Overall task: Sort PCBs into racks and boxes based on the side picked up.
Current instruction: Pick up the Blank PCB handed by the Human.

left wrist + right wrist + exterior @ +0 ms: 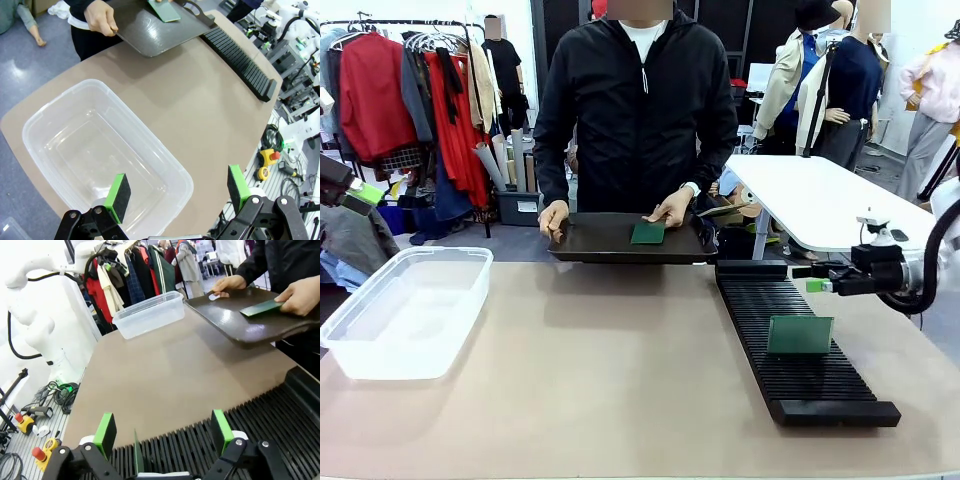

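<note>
Right gripper [162, 432] spread wide over black rack [280, 415], upright PCB [136, 452] slotted in it; person's hand [302, 294] on flat PCB [260, 308] on tray [230, 325].

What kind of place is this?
Probably a robot lab: a white robot arm beside the tan table, a red emergency-stop button nearby, and a rack of hanging clothes behind.

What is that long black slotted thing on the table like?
The rack is long, low and black, plastic-looking, with many narrow parallel slots across it. It lies flat on the tan table, on the robot's right, running from near the person's tray toward the robot. One green PCB stands upright in a slot.
</note>
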Tool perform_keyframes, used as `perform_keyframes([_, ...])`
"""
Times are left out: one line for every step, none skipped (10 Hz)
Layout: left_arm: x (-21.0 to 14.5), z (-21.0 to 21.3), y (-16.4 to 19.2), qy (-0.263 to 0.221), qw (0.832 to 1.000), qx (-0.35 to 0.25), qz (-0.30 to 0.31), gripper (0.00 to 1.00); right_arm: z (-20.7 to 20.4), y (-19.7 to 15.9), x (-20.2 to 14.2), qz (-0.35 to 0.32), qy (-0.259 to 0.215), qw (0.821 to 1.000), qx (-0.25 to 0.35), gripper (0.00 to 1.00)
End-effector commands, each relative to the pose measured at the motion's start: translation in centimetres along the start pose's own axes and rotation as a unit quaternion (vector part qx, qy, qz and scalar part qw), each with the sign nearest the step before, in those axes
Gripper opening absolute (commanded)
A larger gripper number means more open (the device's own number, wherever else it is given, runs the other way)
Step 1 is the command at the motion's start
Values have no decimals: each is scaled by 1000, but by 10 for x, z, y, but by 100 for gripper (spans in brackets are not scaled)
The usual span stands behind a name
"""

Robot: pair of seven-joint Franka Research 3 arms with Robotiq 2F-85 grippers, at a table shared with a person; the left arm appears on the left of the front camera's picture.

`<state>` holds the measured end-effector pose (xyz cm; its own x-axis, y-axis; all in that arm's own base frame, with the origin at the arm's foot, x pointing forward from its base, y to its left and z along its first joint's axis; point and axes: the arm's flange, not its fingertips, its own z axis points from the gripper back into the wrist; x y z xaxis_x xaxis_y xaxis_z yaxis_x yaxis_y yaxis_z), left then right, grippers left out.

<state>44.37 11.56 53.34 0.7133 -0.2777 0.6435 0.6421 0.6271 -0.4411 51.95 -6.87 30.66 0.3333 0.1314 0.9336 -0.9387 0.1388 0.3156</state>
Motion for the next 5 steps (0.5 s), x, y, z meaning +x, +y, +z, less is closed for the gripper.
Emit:
perform_keyframes([0, 0, -2, -2, 1000, -4, 1, 100, -19, 14, 24, -41, -1, 999, -32, 100])
perform_keyframes([0, 0, -2, -2, 1000, -4, 1, 100, -24, 19, 36, -50, -8, 998, -41, 100])
perform_keyframes([0, 0, -2, -2, 1000, -4, 1, 100, -26, 26, 51, -51, -25, 998, -35, 100])
perform_keyframes([0, 0, -2, -2, 1000, -4, 1, 100, -25, 34, 62, -56, -33, 997, -44, 100])
perform_keyframes([0, 0, -2, -2, 1000, -4, 1, 100, -26, 38, 72, -92, -30, 994, -58, 100])
